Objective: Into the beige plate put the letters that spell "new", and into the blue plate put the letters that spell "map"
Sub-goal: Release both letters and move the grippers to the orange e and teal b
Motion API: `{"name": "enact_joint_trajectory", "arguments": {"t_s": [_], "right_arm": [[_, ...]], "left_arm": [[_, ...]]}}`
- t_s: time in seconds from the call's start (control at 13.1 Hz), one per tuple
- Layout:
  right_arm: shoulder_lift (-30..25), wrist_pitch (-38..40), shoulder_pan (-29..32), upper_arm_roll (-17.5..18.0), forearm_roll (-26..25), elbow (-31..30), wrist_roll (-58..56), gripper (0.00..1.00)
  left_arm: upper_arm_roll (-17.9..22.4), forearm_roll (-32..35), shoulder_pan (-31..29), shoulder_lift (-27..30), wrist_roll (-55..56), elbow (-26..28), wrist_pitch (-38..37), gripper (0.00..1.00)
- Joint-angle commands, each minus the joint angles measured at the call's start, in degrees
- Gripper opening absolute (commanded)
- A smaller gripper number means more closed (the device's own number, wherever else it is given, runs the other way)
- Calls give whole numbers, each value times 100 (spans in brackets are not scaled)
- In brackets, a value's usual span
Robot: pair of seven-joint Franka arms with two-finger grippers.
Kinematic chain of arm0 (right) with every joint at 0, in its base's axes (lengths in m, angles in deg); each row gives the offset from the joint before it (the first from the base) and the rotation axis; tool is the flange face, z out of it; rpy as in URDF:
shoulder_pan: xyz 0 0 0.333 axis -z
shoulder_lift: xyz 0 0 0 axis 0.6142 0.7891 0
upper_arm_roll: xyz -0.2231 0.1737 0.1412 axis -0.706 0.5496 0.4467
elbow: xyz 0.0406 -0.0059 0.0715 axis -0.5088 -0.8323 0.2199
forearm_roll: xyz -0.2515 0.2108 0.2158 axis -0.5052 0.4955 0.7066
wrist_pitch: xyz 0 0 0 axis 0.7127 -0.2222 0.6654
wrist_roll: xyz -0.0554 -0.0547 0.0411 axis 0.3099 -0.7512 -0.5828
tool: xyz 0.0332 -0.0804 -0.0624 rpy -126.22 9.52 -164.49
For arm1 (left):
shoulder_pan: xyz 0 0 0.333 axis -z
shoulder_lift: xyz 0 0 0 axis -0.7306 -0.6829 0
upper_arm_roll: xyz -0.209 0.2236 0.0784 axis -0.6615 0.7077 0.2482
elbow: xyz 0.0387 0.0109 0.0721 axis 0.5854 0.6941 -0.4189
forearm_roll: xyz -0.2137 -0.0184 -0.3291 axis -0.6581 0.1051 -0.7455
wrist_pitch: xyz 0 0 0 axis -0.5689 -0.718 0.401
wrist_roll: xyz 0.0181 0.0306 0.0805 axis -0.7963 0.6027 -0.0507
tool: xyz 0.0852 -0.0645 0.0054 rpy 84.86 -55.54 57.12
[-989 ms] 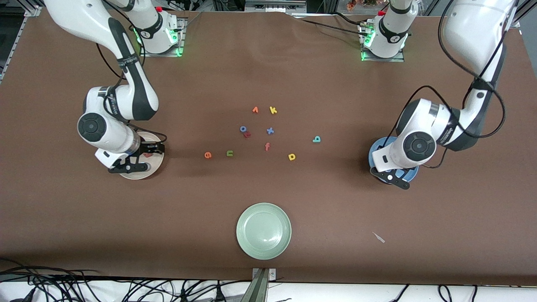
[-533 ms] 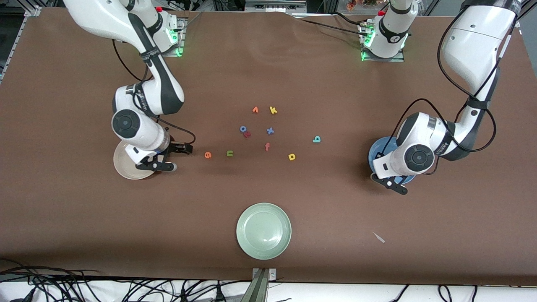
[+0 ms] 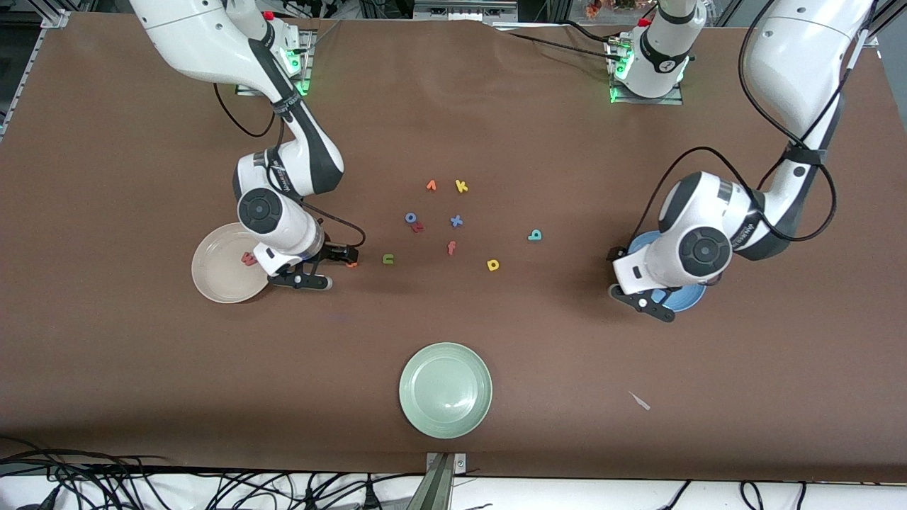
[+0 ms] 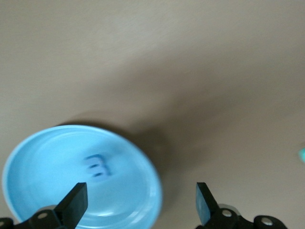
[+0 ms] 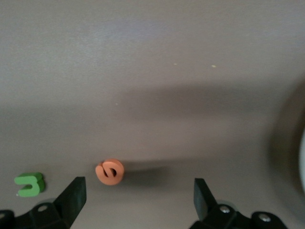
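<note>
**A:** Why are you hovering the right gripper (image 5: 138, 195) there, fingers spread and empty?

**B:** You're lining up on the orange "e" (image 5: 109, 172); the "w" (image 3: 248, 258) is lying in the beige plate (image 3: 212, 280).

**A:** And the left gripper (image 4: 140, 202)?

**B:** It's spread over the blue plate (image 4: 43, 157), which is holding the "m" (image 4: 97, 165). The green "n" (image 5: 29, 183) is sitting close beside the "e", so you're risking nudging it.

The only readable signs are the foam letters themselves. Taking the blue "x" (image 3: 456, 221) as landmark: farther from the front camera stands the yellow "k" (image 3: 461, 186); nearer lies the orange-red "f" (image 3: 451, 247). The orange "e" (image 5: 109, 171) and olive-green "n" (image 5: 29, 184) lie toward the right arm's end. A blue "m" (image 4: 98, 166) rests in the blue plate (image 4: 33, 162).
</note>
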Motion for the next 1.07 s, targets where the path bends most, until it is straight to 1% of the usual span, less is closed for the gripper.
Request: {"name": "enact_joint_trajectory", "arguments": {"t_s": [0.0,0.15,0.3,0.46,0.53,0.68,0.76,0.91,0.99], "right_arm": [[262,-14,-223,1,94,348,237,100],[393,-14,-338,1,85,462,308,100],[403,-14,-338,-8,76,463,291,99],[429,-32,-329,-8,59,463,247,97],[447,-58,-320,-8,50,454,238,95],[456,-102,-277,-8,50,445,220,91],[464,-146,-276,-8,50,428,220,87],[491,-146,-285,-17,41,419,168,79],[491,-146,-276,-17,41,410,107,71]], "left_arm": [[-237,-120,146,68,988,104,-60,100],[-255,-120,349,59,1710,157,-25,100],[-255,-120,770,24,2482,236,72,100],[-246,-33,1191,-2,2671,332,81,100],[-237,-24,1315,-46,2741,403,290,100],[-229,-32,1316,-186,2838,753,1288,100],[-194,-24,1316,-274,2864,885,1642,100],[-141,-24,1308,-371,2873,939,1786,100],[-132,-24,1325,-372,3021,974,1786,99]]}}
